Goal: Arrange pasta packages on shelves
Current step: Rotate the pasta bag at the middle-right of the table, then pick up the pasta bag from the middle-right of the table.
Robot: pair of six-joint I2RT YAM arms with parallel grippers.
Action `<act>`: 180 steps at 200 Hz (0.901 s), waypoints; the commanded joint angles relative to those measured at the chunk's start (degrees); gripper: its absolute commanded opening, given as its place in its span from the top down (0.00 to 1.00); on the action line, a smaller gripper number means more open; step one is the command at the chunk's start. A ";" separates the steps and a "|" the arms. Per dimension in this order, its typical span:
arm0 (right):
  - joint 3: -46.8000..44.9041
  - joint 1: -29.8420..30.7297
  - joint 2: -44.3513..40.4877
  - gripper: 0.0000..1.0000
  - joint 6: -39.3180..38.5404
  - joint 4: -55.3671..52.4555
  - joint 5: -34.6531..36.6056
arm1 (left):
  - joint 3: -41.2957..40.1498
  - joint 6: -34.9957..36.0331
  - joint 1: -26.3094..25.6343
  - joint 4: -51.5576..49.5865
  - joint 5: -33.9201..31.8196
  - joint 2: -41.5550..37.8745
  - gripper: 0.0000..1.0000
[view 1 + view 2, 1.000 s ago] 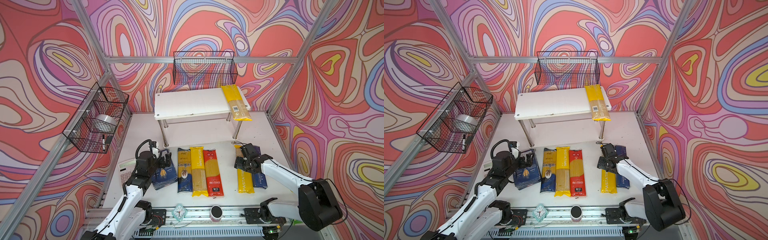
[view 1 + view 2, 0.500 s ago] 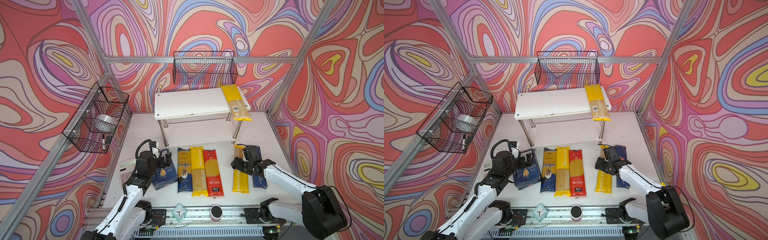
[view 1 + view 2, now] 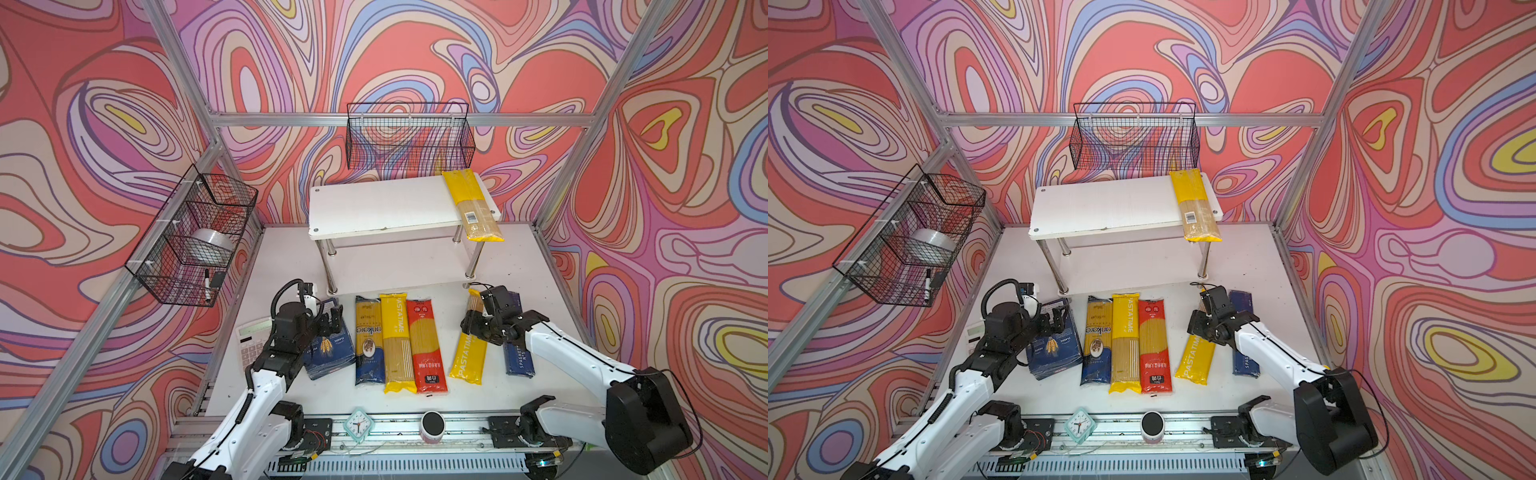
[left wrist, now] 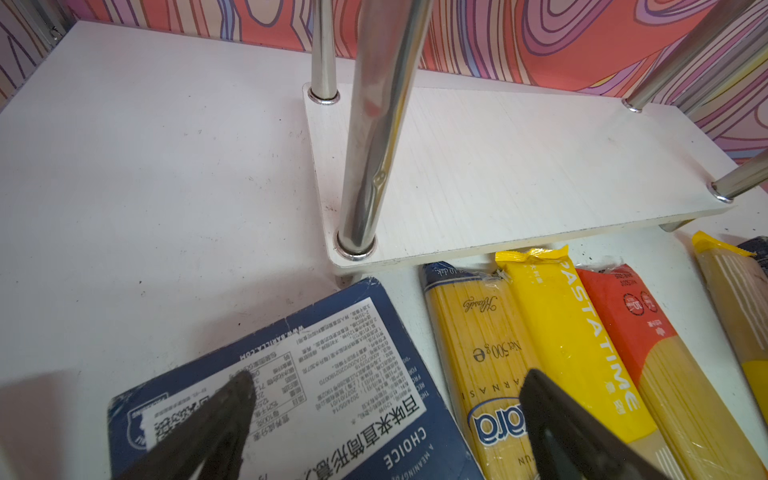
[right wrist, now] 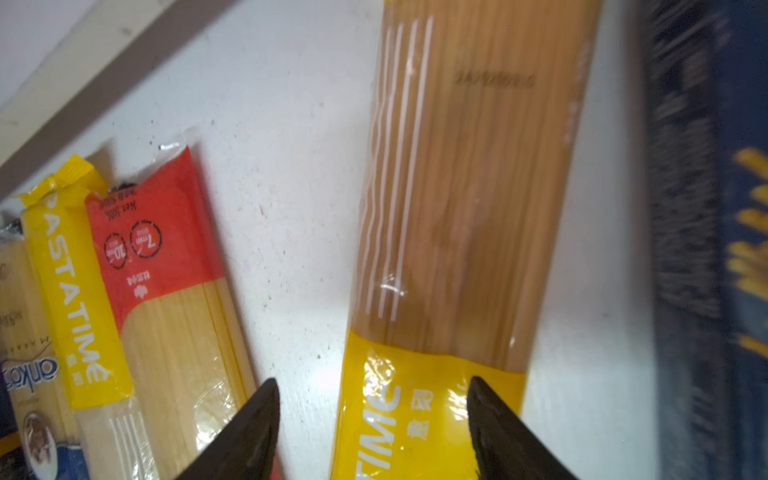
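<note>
Your right gripper (image 5: 374, 390) hangs low over the long yellow PASTATIME spaghetti pack with the clear film window (image 3: 469, 361). The jaws are spread and pinch nothing. In the right wrist view one fingertip (image 5: 257, 415) is over bare table beside the pack, and the other sits above the pack's far long edge, so you are not centred across it yet.

The pack lies flat and slightly slanted on the white table (image 3: 540, 270), toward its right edge. It sits between the red spaghetti bag (image 3: 426, 345) and the narrow dark-blue spaghetti box (image 3: 519, 361).

It will probably feel light. The bundle of dry strands should be stiff along its length, but the film looks slick and the strands are brittle. Take it across its width near mid-length so neither end droops, and close only until the film stops sliding.

Your left gripper (image 4: 386, 378) hovers with its jaws apart over the wide dark-blue Barilla box with the white label (image 4: 332, 365), near the table's left edge.

The white two-tier rack on chrome legs (image 3: 382, 208) stands toward the back edge. One yellow barcode-labelled spaghetti bag (image 3: 473, 208) lies at the right end of its top board, overhanging the front edge.
</note>
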 commanded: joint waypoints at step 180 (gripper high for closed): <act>-3.06 1.15 6.72 0.08 2.58 0.53 4.87 | -0.73 -0.67 -0.46 0.51 -0.11 -0.28 0.00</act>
